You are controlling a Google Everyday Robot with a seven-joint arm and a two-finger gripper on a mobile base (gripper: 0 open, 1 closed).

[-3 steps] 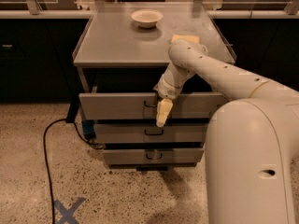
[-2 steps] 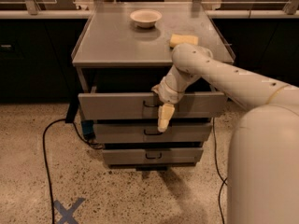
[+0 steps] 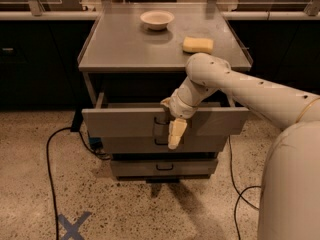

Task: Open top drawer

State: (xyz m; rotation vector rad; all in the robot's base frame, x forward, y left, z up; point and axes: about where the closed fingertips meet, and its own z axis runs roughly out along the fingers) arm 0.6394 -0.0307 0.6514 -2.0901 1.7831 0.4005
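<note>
The top drawer (image 3: 120, 122) is the widest of three grey metal drawers under a grey steel table (image 3: 125, 46). It stands pulled out toward me, its front well ahead of the two drawers below. Its dark wire handle (image 3: 161, 120) at the centre is partly hidden by my gripper (image 3: 174, 133). The gripper hangs at the middle of the drawer front, at the handle, with its cream fingers pointing down over the front. My white arm reaches in from the right.
A white bowl (image 3: 156, 19) and a yellow sponge (image 3: 197, 44) lie on the table top. The second drawer (image 3: 130, 145) and third drawer (image 3: 160, 167) sit below, further back. A black cable (image 3: 50, 164) runs over the speckled floor at left; a blue tape cross (image 3: 74, 226) marks the floor.
The top drawer has slid further out toward me, with the gripper moving out with its front. The view has not come closer to the cabinet.
</note>
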